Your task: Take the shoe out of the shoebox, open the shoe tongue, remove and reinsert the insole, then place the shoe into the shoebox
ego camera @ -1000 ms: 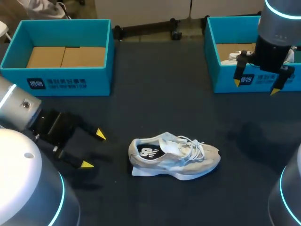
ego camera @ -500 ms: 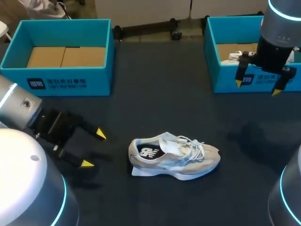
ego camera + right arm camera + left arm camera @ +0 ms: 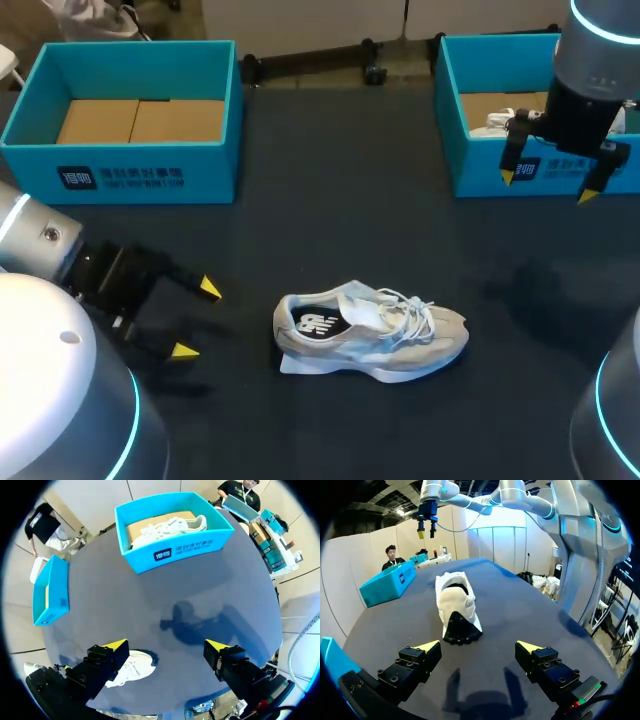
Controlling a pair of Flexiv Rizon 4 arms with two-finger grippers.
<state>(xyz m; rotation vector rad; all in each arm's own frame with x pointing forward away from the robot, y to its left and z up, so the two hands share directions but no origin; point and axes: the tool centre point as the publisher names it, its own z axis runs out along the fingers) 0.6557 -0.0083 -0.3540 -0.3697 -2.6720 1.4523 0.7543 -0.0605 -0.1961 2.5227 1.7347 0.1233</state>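
A grey-and-white laced sneaker (image 3: 372,332), a logo printed on its black insole (image 3: 318,323), is laid on the dark table (image 3: 330,200). The left tool (image 3: 197,319) and right tool (image 3: 544,186) are held open.

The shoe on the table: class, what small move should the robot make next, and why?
Probably ease the left claw forward to the heel of the shoe to steady it. The shoe lies on the table, heel end toward that open claw, with bare table between them. The right claw hangs open far off, over the front of the right shoebox.
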